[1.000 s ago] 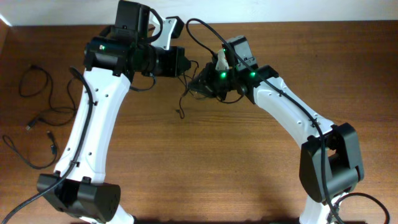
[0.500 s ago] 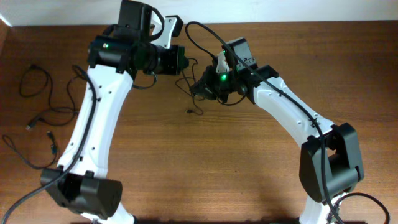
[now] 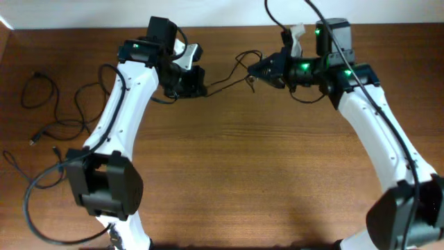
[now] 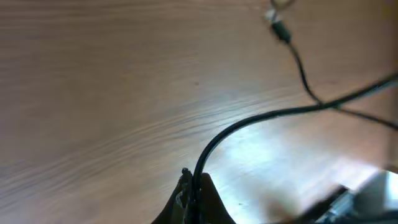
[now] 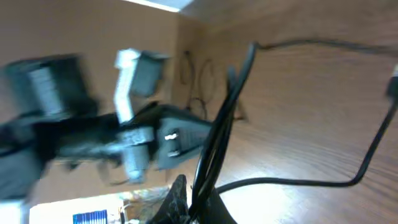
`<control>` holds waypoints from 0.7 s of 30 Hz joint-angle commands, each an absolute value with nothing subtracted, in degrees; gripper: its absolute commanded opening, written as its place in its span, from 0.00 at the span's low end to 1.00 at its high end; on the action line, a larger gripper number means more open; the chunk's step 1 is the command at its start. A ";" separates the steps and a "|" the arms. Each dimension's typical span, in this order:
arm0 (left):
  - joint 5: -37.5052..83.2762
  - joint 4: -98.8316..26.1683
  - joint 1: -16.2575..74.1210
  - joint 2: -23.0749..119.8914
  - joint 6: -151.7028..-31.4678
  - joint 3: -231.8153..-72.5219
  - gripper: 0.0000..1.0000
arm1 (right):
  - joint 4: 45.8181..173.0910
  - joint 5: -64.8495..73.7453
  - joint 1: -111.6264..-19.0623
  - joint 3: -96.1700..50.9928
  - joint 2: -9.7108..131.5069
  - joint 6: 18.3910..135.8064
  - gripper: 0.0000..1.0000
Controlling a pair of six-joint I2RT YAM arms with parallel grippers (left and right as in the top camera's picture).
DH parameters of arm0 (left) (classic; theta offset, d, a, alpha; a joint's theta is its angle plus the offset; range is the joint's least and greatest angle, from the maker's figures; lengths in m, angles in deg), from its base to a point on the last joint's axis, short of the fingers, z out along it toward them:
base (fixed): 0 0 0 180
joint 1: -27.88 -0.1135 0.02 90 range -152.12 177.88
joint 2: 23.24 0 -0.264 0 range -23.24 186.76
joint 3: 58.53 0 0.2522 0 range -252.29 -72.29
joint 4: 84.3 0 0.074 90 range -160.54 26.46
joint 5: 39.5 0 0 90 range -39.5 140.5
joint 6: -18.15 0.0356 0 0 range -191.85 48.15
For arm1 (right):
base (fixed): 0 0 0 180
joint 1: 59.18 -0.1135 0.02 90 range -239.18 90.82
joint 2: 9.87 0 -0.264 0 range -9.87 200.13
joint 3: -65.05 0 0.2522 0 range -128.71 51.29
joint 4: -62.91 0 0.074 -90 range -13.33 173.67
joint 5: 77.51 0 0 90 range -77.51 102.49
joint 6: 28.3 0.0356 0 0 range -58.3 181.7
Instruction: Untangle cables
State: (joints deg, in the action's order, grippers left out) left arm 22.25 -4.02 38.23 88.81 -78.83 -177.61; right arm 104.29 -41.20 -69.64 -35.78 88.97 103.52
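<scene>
Thin black cables [image 3: 229,75] stretch between my two grippers above the table's far middle. My left gripper [image 3: 201,89] is shut on one cable; in the left wrist view the cable [image 4: 261,118] rises from the jaws [image 4: 194,186] and runs right, with a small plug [image 4: 280,30] hanging near the top. My right gripper [image 3: 255,69] is shut on a bunch of cable strands [image 5: 217,137] that pass between its jaws [image 5: 198,193]. More loose cables [image 3: 48,111] lie on the table at the far left.
The wooden table [image 3: 236,173] extends to a pale wall at the back. Loose cable loops [image 3: 28,180] with plugs lie by the left edge. The left arm's base [image 3: 157,249] stands at the front left, the right arm's base [image 3: 409,215] at the front right.
Both arms have drawn apart: the right gripper moved right and toward the back, the left gripper moved down. The bunched cables between them now stretch out in a longer span.
</scene>
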 commanded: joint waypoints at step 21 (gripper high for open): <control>-0.30 -22.53 53.25 95.17 -69.61 -169.87 0.00 | 57.71 -43.43 -60.46 -36.63 78.77 151.39 0.41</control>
State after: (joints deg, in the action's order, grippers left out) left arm -8.26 -22.73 52.90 94.43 -73.24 -170.77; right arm 58.32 -45.48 -63.19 -34.84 80.80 145.60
